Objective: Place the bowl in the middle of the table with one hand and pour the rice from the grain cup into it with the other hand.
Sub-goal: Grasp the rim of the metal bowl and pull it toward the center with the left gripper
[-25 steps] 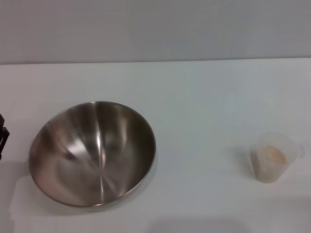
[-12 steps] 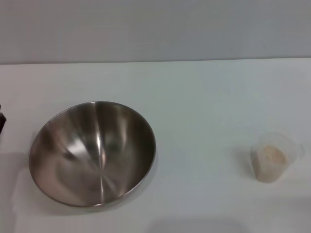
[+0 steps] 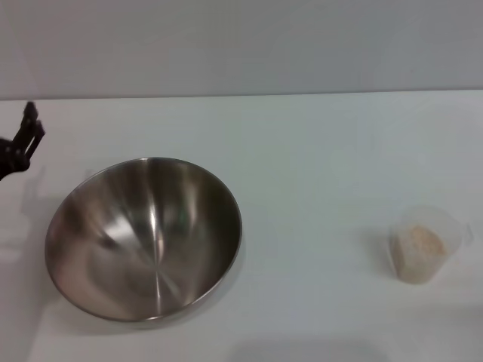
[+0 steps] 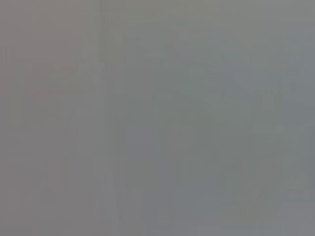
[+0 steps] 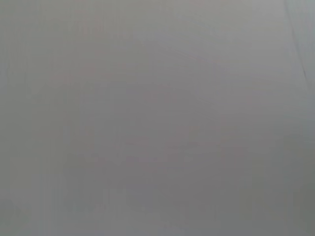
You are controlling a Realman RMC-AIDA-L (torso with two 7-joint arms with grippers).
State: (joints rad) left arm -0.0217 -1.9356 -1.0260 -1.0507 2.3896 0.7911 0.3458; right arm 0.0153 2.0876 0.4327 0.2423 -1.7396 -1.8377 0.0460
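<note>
At the far left edge of the head view the left gripper (image 3: 23, 139) hangs above the worktop (image 3: 317, 151); it is open. The bowl (image 3: 143, 238) lies at about 4 o'clock from it, near, left of the middle and empty. Far right stands the grain cup (image 3: 425, 245), upright, with rice (image 3: 419, 243) inside. The right gripper is not visible.

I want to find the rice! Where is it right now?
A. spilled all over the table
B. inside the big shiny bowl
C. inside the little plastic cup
C: the pale rice sits inside the grain cup, which stands upright on the table at the right, while the bowl at the left shows only bare metal inside.
</note>
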